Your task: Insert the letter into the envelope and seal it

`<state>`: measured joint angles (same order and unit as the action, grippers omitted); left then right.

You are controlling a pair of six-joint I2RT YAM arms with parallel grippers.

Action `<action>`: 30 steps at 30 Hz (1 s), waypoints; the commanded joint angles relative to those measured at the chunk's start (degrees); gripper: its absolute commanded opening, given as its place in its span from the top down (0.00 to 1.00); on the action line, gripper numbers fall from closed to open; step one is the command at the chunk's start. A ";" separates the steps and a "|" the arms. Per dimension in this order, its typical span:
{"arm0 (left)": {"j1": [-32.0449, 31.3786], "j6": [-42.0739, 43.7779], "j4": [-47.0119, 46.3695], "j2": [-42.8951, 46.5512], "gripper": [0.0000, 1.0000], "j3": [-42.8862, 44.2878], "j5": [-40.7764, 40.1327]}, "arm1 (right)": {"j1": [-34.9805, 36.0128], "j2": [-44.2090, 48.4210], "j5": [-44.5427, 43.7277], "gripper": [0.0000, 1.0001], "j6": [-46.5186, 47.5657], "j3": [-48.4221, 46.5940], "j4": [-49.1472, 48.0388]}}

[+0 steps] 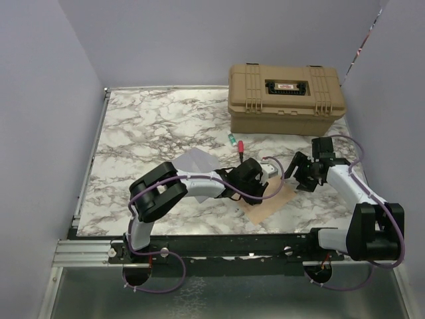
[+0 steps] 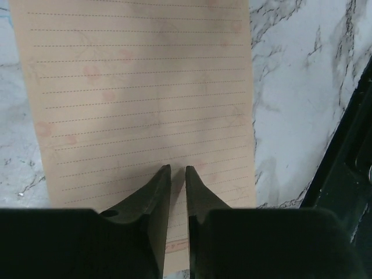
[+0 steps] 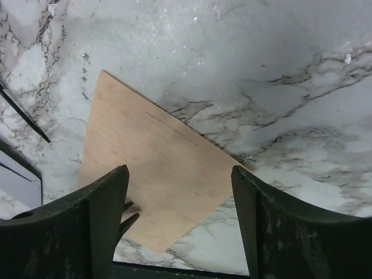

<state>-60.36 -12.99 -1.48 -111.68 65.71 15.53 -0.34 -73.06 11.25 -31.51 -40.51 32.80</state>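
A white surface [image 1: 146, 126], veined in grey and brown like marble, is enclosed by plain pale lavender walls: a left wall [image 1: 40, 100] at 9 o'clock, a back wall [image 1: 199, 40] at 12 and a right wall [image 1: 395, 86] at 3. A ribbed aluminium rail [image 1: 86, 252] is fixed along the 6 o'clock edge, with dull sheet metal [image 1: 232, 300] below it. The scene is evenly lit.

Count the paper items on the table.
2: the letter near the front edge under the left gripper, the envelope farther back to its left. The arms may hide others.
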 commanded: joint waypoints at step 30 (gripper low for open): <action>1.03 -7.30 1.70 0.75 0.93 -8.85 -10.35 | -0.10 8.51 19.05 0.19 -13.70 23.08 -37.94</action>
<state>-60.40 -20.36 -8.01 -108.60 59.00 8.29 -0.56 -66.74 25.76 -43.90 -22.46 6.87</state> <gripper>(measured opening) 0.071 0.803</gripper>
